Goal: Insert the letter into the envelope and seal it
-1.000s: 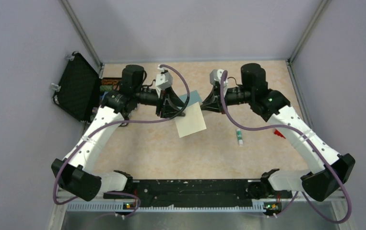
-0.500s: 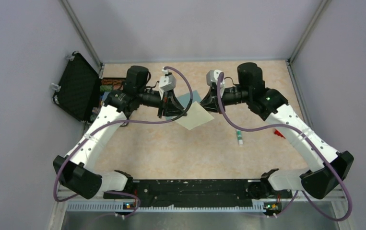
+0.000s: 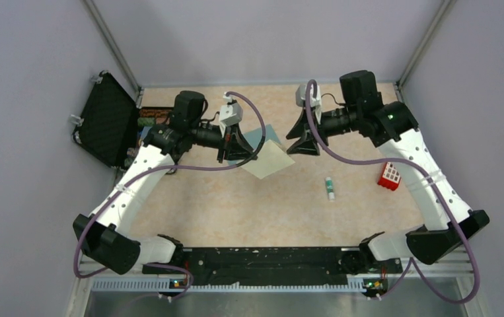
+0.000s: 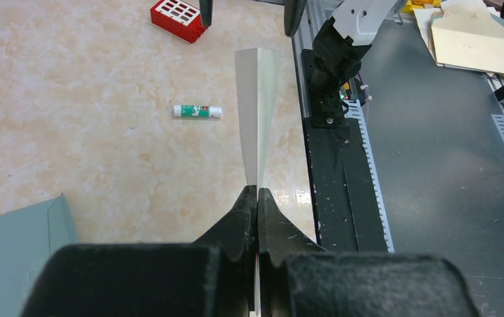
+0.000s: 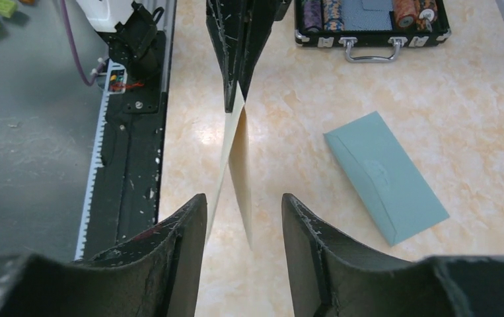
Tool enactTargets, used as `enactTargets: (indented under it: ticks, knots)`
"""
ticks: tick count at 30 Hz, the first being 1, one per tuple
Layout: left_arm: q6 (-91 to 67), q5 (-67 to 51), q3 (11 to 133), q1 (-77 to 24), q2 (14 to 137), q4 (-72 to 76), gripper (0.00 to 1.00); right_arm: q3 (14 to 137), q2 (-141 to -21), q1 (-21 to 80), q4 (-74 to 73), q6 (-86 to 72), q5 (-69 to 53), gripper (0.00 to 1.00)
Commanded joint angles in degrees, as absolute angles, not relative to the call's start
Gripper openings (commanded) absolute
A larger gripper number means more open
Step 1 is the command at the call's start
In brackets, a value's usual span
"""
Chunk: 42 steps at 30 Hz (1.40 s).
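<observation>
The left end effector (image 4: pixel 257 193) pinches the beige letter (image 4: pixel 257 99) tight. The right end effector (image 5: pixel 244 208) is open around the letter's other end. The envelope (image 5: pixel 384 175) lies flat on the worktop (image 5: pixel 315 119).

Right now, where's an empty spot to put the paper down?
The bare beige tabletop between the small white-and-green tube and the black base rail is free. It's crowded around the flat teal paper envelope and the lifted beige paper sheet.
</observation>
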State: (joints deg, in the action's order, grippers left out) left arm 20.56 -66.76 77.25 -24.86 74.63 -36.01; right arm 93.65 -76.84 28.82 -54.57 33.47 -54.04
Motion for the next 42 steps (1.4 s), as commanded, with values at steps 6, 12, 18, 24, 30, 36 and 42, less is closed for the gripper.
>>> enactTargets:
  ticks: [6, 12, 18, 24, 30, 36, 42]
  knots:
    - [18.7, -67.1, 77.5, -25.0, 74.2, -31.7, 0.00, 96.4, -79.5, 27.9, -53.0, 22.9, -58.8, 0.53]
    - [17.4, -66.9, 77.7, -25.0, 74.2, -30.8, 0.00, 93.8, -79.9, 28.1, -43.8, 15.1, -60.7, 0.62]
    - [14.9, -66.7, 77.5, -25.0, 74.0, -28.8, 0.00, 92.1, -80.7, 29.8, -42.6, 14.3, -61.8, 0.52]
    - [13.5, -66.9, 76.9, -25.0, 73.8, -27.9, 0.00, 91.1, -81.3, 30.0, -41.5, 13.4, -60.8, 0.09]
    - [13.3, -65.9, 76.1, -24.4, 73.1, -30.5, 0.33, 92.0, -81.3, 28.6, -40.8, 12.6, -62.3, 0.00]
    - [12.3, -66.7, 74.4, -22.5, 72.6, -30.9, 0.30, 92.3, -81.0, 26.5, -40.3, 11.6, -63.4, 0.00]
    - [11.1, -67.7, 73.7, -22.5, 73.0, -29.4, 0.11, 90.7, -81.0, 26.5, -36.4, 7.8, -64.2, 0.00]
